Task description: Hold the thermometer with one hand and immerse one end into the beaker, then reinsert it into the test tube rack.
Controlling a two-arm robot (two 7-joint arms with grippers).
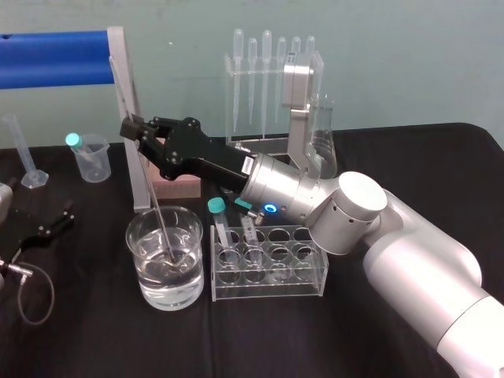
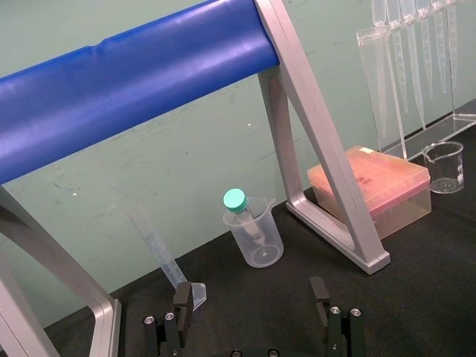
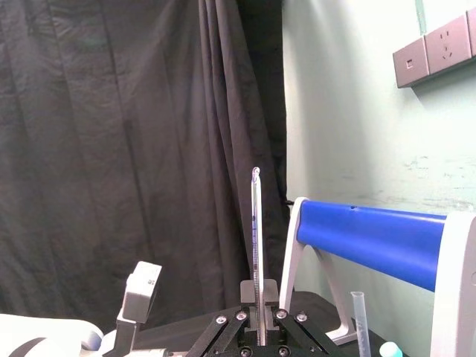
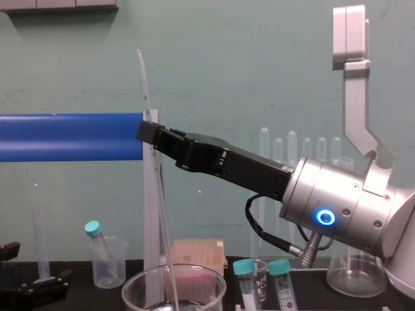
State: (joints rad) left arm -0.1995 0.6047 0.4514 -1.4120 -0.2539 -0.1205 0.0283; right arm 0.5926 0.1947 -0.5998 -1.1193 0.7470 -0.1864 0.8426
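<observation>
Thermometer (image 1: 161, 214) is standing tilted in the beaker (image 1: 135, 236), right gripper (image 1: 134, 128) fingers clenching it; left gripper (image 2: 249, 294) is lying released, left.

Glossy clear glass beaker (image 1: 135, 238) and thermometer (image 3: 256, 238), matt black tablecloth (image 1: 94, 335).

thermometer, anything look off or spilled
Nothing stands out: the right end effector holds the long thin clear glass thermometer tilted, tip submerged in the large clear glass beaker; no spill; left end effector parked at left.
</observation>
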